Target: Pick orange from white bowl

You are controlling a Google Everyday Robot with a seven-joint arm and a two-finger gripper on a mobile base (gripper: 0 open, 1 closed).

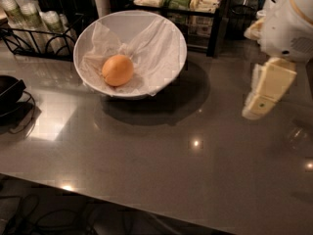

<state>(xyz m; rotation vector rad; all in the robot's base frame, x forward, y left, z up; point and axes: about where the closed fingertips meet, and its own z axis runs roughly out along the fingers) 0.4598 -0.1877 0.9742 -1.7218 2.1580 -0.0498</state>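
The orange (pixel 117 70) lies inside the white bowl (pixel 166 31), on its crinkled white paper lining, left of the bowl's middle. The bowl stands tilted on the grey counter at the upper left of the camera view. My gripper (pixel 266 94) hangs at the right side, above the counter, well to the right of the bowl and apart from it. It holds nothing that I can see.
A small black dish (pixel 7 89) sits at the left edge. A black wire rack with cups (pixel 29 23) stands behind the bowl on the left. A shelf of packets (pixel 190 4) stands at the back. The grey counter's (pixel 146 151) front edge runs along the bottom.
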